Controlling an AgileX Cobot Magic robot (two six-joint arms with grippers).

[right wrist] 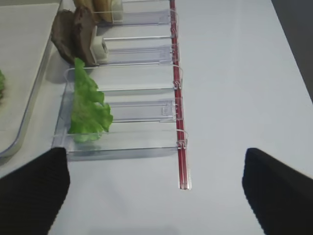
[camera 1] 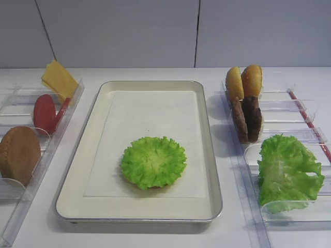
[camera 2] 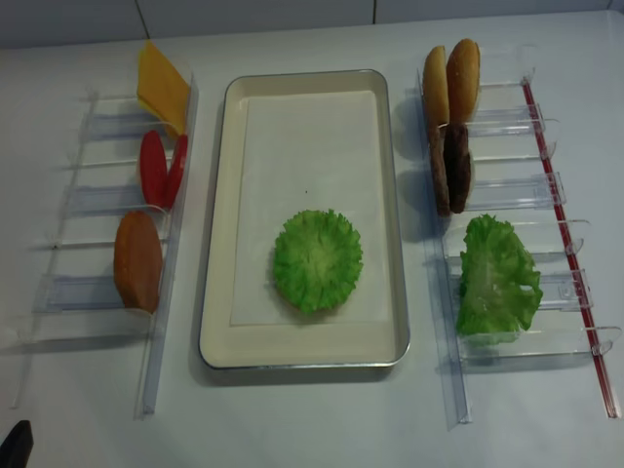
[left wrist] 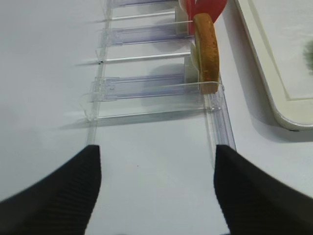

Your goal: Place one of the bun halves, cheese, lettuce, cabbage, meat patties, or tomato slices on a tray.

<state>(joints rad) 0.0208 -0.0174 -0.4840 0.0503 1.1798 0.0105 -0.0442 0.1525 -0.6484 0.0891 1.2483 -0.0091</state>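
The frilly lettuce lies flat on the paper liner of the cream tray. In the left holder stand cheese, tomato slices and a bun half. The right holder carries two bun halves, the meat patties and the cabbage. My right gripper hovers open over bare table in front of the right holder. My left gripper is open too, in front of the left holder, holding nothing.
Clear plastic holders flank the tray on both sides. A red strip runs along the right holder's outer edge. The tray's rim lies just right of the left holder.
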